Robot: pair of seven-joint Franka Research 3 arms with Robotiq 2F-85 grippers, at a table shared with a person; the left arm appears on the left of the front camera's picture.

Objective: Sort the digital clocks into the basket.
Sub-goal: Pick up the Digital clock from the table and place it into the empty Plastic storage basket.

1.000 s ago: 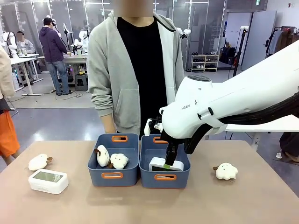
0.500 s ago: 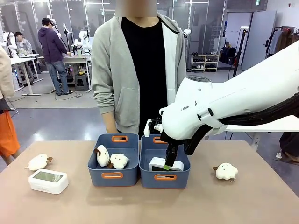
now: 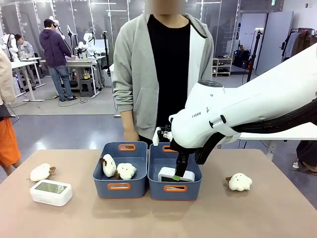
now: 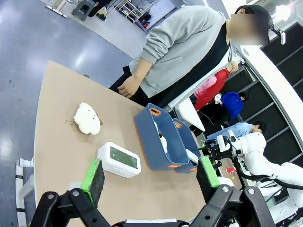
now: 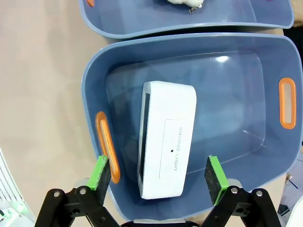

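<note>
Hovering just over the basket (image 3: 158, 188), the right gripper (image 5: 157, 171) has its green pads spread wider than the digital clock (image 5: 165, 144) below, touching neither side. I judge that clock as delivered and let go. It stands on the basket's floor with its snooze bar upward and its face turned toward the basket's near handle slot, so there is nothing left to pinch. The second digital clock (image 3: 51, 192) lies on the table well to the left of the basket, face up, and remains to be sorted. The left gripper (image 4: 151, 175), fingers wide apart and empty, looks across the table at it from farther left of the basket, probably because that arm is the closer one. The twin bin (image 3: 106, 187) touching the basket's left side holds two plush toys (image 3: 126, 171), which keeps the kinds apart.
</note>
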